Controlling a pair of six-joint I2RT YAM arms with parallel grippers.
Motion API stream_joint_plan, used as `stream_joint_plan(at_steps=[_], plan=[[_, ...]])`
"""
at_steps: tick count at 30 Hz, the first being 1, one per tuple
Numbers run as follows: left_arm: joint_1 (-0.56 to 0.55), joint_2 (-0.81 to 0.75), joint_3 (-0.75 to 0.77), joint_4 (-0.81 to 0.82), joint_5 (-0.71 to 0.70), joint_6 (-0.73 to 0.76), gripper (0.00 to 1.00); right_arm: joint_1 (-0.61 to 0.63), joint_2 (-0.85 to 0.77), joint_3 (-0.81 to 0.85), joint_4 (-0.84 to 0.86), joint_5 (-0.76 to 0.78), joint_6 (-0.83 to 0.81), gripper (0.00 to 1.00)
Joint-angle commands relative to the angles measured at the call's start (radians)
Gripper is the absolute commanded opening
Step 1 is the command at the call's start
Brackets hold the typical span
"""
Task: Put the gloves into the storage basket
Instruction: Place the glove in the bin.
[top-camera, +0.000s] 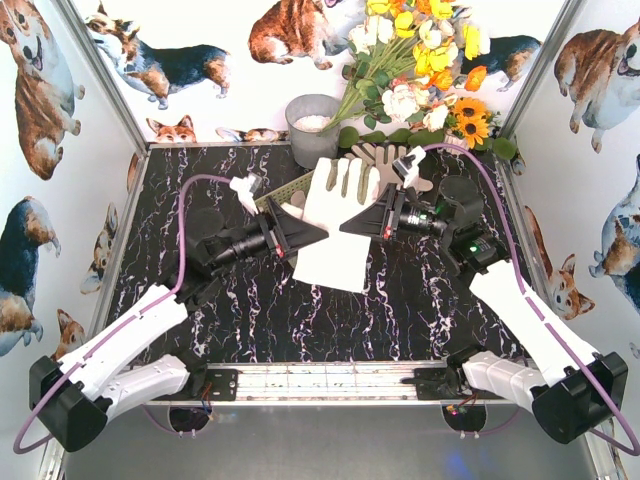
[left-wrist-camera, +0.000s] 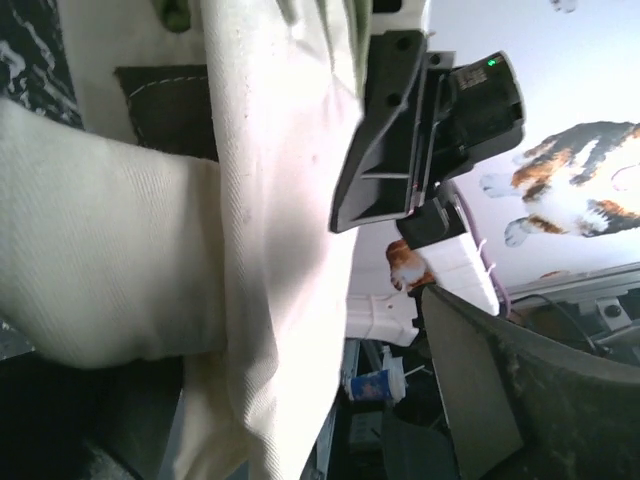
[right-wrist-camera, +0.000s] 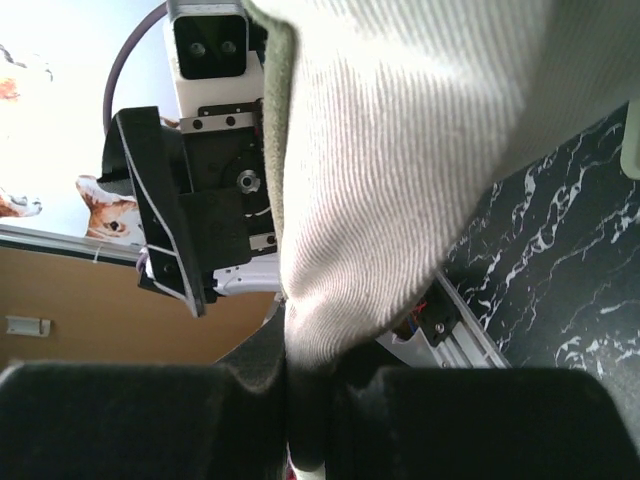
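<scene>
A cream glove (top-camera: 335, 215) hangs above the middle of the table between my two grippers. My right gripper (top-camera: 352, 222) is shut on its edge; in the right wrist view the ribbed cloth (right-wrist-camera: 400, 150) is pinched between the dark pads of that gripper (right-wrist-camera: 305, 400). From the left, my left gripper (top-camera: 305, 228) reaches in with its jaws wide apart. The cloth (left-wrist-camera: 270, 250) hangs between them, clear of the right finger (left-wrist-camera: 520, 380). A second glove (top-camera: 385, 160) with grey fingers lies behind. A corner of the yellow-green storage basket (top-camera: 285, 188) shows under the held glove.
A grey metal bucket (top-camera: 313, 128) stands at the back, with a bunch of artificial flowers (top-camera: 425, 70) to its right. Corgi-printed walls close in the black marbled table (top-camera: 300, 310) on the left, right and back.
</scene>
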Motion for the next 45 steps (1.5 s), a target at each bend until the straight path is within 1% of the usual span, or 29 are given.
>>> stream_joint_plan(at_steps=[1,4,11,15,18,19,20,21,22,24,27,28,32,37,40,45], plan=[[0.007,-0.005,0.071,0.025,-0.053,0.010,0.82,0.000,-0.024,0.000,0.134,-0.027,0.053,0.00],[0.007,-0.027,0.085,-0.039,-0.110,0.030,0.72,0.000,-0.034,-0.004,0.123,-0.017,0.048,0.00],[0.007,-0.041,0.086,-0.090,-0.150,0.028,0.36,0.000,-0.039,0.001,0.072,-0.015,0.014,0.00],[0.007,-0.059,0.086,-0.101,-0.183,0.024,0.19,0.001,-0.040,0.003,0.055,-0.017,0.007,0.00],[0.006,-0.062,0.100,-0.113,-0.185,0.018,0.02,0.001,-0.041,0.004,0.027,-0.001,0.001,0.00],[0.006,-0.065,0.109,-0.121,-0.189,0.020,0.00,0.001,-0.043,0.002,0.024,0.008,0.003,0.00],[0.006,-0.070,0.118,-0.132,-0.199,0.018,0.00,0.001,-0.046,-0.001,0.019,0.024,0.009,0.00],[0.006,-0.075,0.127,-0.143,-0.212,0.015,0.00,0.001,-0.050,-0.006,0.013,0.046,0.020,0.09],[0.006,-0.080,0.139,-0.159,-0.228,0.012,0.00,0.001,-0.053,-0.014,0.018,0.070,0.037,0.24],[0.007,-0.085,0.162,-0.189,-0.254,-0.001,0.00,0.001,-0.056,-0.032,0.047,0.112,0.089,0.64],[0.006,-0.082,0.194,-0.195,-0.287,-0.034,0.00,0.004,-0.056,-0.063,0.128,0.149,0.177,0.98],[0.006,-0.080,0.201,-0.193,-0.299,-0.045,0.00,0.009,-0.054,-0.072,0.153,0.157,0.204,1.00],[0.006,-0.065,0.237,-0.184,-0.327,-0.071,0.00,0.040,-0.033,-0.102,0.269,0.176,0.318,1.00],[0.006,-0.041,0.277,-0.186,-0.337,-0.064,0.00,0.097,0.010,-0.096,0.344,0.205,0.440,1.00],[0.006,-0.031,0.277,-0.177,-0.335,-0.064,0.00,0.122,0.022,-0.090,0.389,0.242,0.504,1.00],[0.005,-0.025,0.271,-0.171,-0.330,-0.072,0.00,0.149,0.044,-0.066,0.443,0.258,0.605,1.00]])
